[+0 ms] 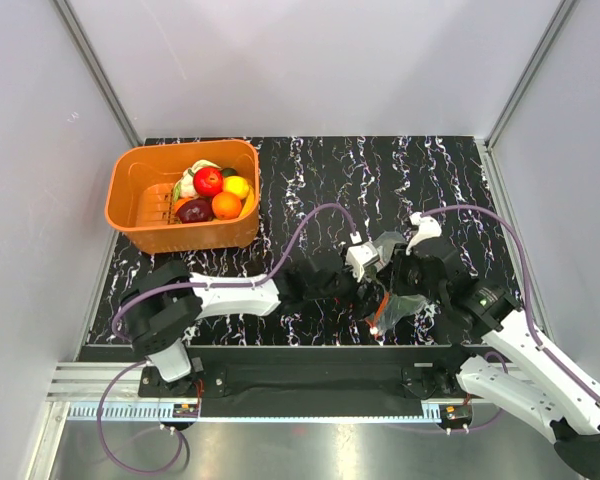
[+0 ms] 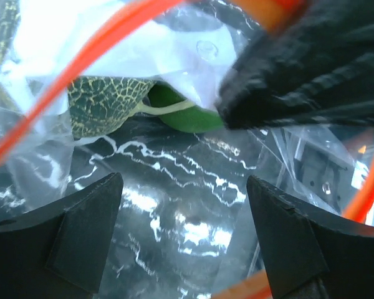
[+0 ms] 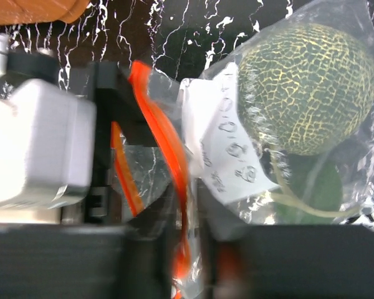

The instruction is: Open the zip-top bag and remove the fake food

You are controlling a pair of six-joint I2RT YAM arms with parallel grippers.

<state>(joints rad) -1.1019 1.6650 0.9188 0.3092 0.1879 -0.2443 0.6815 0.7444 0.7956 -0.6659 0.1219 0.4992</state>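
The zip-top bag (image 1: 408,308) lies near the front edge, between my two grippers, its orange-red zip strip (image 3: 168,134) pulled open. My right gripper (image 3: 186,193) is shut on the mouth edge next to the white printed patch (image 3: 227,156). My left gripper (image 2: 181,187) is open, its fingers (image 2: 81,224) inside the mouth. A dark green netted piece (image 3: 305,87) and a brighter green piece (image 3: 321,187) lie in the bag, beyond my left fingers (image 2: 100,103). A red apple-like ball (image 1: 208,181) and a dark maroon piece (image 1: 195,211) lie in the basket.
The orange plastic basket (image 1: 180,238) stands at the back left and also holds orange and yellow fruit balls and a white piece. Grey walls close in the black marbled table (image 1: 380,170). Both arms (image 1: 230,295) crowd the front middle.
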